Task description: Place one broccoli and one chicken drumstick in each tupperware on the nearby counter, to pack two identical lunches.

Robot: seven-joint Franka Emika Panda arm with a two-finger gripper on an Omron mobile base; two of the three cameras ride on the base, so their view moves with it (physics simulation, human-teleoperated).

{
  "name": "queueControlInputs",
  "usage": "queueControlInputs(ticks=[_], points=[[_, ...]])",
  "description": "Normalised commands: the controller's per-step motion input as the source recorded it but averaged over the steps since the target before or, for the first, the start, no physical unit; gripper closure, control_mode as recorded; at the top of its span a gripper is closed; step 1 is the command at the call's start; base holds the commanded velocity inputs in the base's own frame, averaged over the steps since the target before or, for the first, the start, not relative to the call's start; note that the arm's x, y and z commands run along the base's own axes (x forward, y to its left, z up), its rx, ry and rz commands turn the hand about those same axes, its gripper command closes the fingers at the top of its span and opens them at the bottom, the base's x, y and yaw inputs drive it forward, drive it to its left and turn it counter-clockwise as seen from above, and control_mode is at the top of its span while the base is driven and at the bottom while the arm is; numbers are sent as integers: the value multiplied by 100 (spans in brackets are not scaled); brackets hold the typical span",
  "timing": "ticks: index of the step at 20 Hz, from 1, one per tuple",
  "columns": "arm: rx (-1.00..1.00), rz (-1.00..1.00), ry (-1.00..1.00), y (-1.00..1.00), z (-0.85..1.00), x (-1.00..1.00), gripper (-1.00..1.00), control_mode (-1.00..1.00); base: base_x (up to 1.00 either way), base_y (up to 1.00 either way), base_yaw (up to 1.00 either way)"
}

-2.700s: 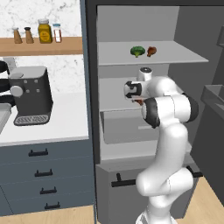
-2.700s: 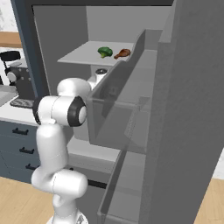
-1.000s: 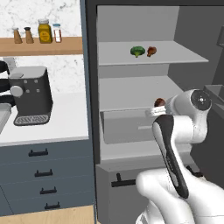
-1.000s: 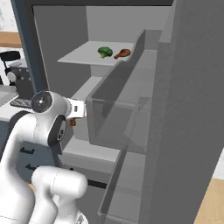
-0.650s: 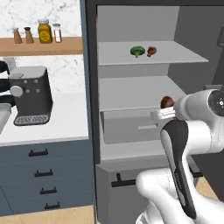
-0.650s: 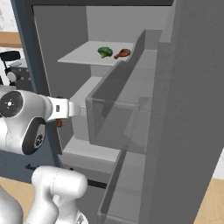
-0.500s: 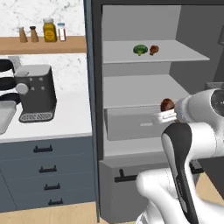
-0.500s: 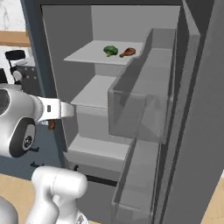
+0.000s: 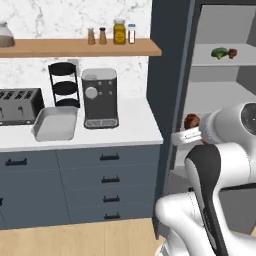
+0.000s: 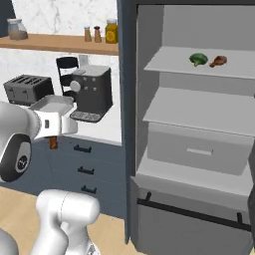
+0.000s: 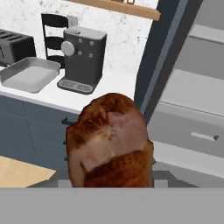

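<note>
My gripper (image 9: 189, 134) is shut on a reddish-brown chicken drumstick (image 9: 191, 121), held in the air in front of the open fridge, right of the counter's (image 9: 135, 131) end. The plump meaty end fills the middle of the hand view (image 11: 109, 142) and hides the fingertips. From the right base view the thin bone end (image 10: 53, 143) hangs below the hand. A light-grey tupperware (image 9: 55, 123) lies on the counter between toaster and coffee machine, also ahead in the hand view (image 11: 28, 74). One broccoli (image 10: 198, 59) and another drumstick (image 10: 218, 61) lie on the upper fridge shelf.
A grey toaster (image 9: 20, 106), a black tiered rack (image 9: 65, 85) and a dark coffee machine (image 9: 100, 97) stand on the counter. A wooden wall shelf (image 9: 80, 47) with jars runs above. The fridge's dark side wall (image 9: 167, 75) stands between counter and shelves.
Both base views have swung left, so the counter, toaster and tupperware now show much more and the fridge sits further right. The drumstick stays held in my gripper.
</note>
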Motion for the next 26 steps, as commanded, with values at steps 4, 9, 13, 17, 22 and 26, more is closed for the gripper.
queueControlInputs(ticks=[4,9,13,17,22,26], points=[[0,0,0,0,0,0,100,100,67,100,6],[0,0,0,0,0,0,100,100,64,100,3],[0,0,0,0,0,0,100,100,46,100,0],[0,0,0,0,0,0,100,100,40,100,0],[0,0,0,0,0,0,100,100,63,100,0],[0,0,0,0,0,0,100,100,82,100,0]])
